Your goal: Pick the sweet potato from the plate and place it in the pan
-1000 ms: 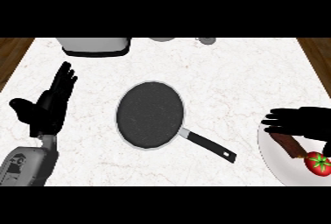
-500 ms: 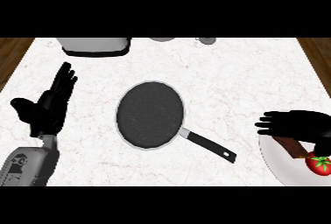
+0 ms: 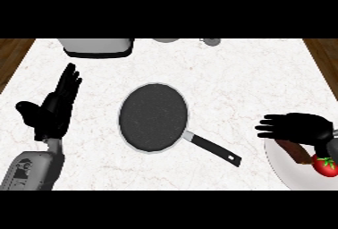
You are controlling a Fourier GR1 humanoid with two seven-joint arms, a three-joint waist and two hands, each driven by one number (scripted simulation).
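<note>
On the plate [image 3: 285, 166] we see a sweet potato [image 3: 294, 151] and tomato [image 3: 325, 165]; pan [image 3: 153, 117] empty; right hand [image 3: 297, 127] fingers spread above, left hand [image 3: 54, 107] fingers straight.

The left hand [image 3: 52, 107] is being held open at the view's left, fingers straight and pointing up, above its grey forearm [image 3: 30, 170]. The right hand [image 3: 297, 127] is being held at the right edge, fingers spread and pointing left
</note>
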